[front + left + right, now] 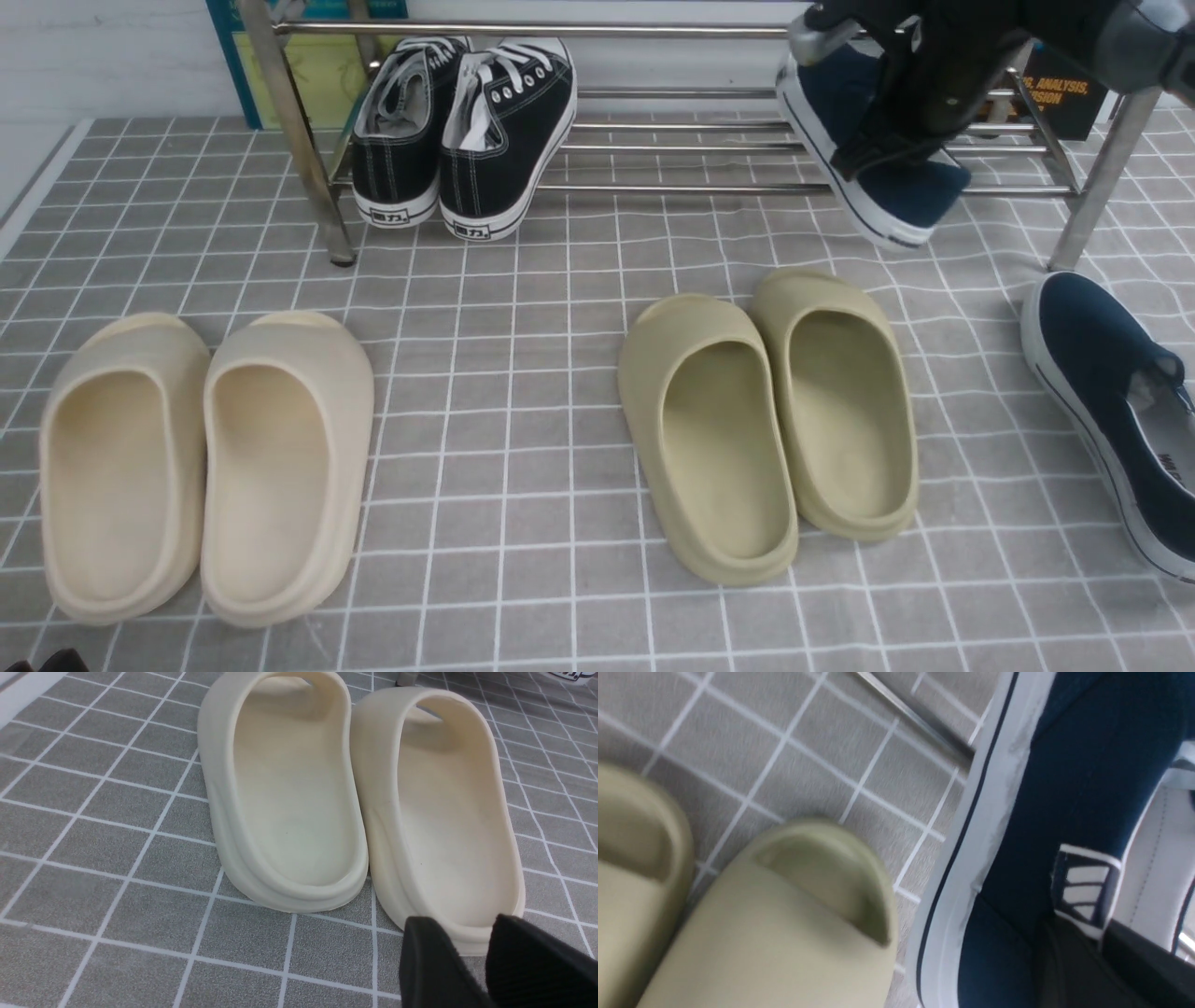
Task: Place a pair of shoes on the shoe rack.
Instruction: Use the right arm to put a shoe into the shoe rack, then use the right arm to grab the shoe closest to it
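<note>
1. Standing out at the far right, the right gripper (882,154) is clamped on the side wall of the held navy shoe (910,191), one finger outside the canvas and one inside the opening.
2. That shoe hangs tilted in the air at the right end of the shoe rack (653,30), white sole turned to the left and its lower end dipping past the front bar toward the checked cloth (523,373). Whether it touches any bar, I cannot tell.
3. The other navy shoe (1102,373) lies on the cloth at the right edge, just beside the rack's right leg, partly out of sight.
4. The black sneakers (467,140) sit on the rack's left end, side by side.
5. The olive slides (709,429) lie on the cloth in front of the held shoe; the cream slides (271,467) lie well to their left.
6. The left gripper (467,926) hangs low just behind the heel of a cream slide, its black fingers (434,961) parted with nothing between them.
</note>
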